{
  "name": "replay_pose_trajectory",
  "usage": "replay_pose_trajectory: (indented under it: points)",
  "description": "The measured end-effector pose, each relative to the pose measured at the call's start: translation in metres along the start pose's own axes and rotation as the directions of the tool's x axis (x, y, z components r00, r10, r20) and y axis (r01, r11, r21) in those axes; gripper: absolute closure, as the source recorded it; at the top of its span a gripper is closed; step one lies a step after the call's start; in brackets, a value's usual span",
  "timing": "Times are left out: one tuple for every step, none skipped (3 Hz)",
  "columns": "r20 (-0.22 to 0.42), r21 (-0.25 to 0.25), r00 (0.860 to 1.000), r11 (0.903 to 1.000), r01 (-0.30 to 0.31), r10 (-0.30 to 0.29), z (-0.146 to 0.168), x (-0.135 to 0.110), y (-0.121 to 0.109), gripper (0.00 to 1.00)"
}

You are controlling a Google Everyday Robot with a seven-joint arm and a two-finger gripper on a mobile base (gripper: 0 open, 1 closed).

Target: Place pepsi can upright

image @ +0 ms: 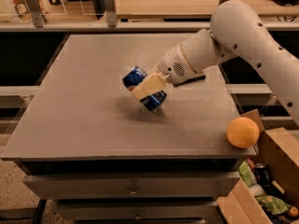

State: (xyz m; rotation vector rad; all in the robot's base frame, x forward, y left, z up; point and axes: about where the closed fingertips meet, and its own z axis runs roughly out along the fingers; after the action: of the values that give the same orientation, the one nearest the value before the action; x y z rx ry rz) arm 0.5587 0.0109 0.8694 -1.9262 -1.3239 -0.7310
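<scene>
The pepsi can point(140, 85), blue with white lettering, is held tilted just above the middle of the grey table point(74, 120). My gripper point(148, 86) is shut on the pepsi can, its cream fingers point(150, 83) clamped across the can's middle. The white arm reaches in from the upper right. A shadow lies on the table under the can.
An orange point(243, 132) sits at the table's front right corner. A flat black bar point(194, 80) lies mostly hidden behind the wrist. A cardboard box point(273, 171) with clutter and a dark can point(261, 172) stands at the lower right. Shelving runs along the back.
</scene>
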Motion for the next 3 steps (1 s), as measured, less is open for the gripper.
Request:
replay_pose_trajectory:
  points:
    - [0.000,0.000,1.000,1.0000,0.000,0.000,0.000,0.000,0.000,1.00]
    - [-0.023,-0.006,0.997,0.9977,0.068,-0.068,-0.001,0.006,0.004,1.00]
    - [-0.073,-0.020,0.977,0.9793,0.201,-0.202,-0.015,0.013,0.009,1.00]
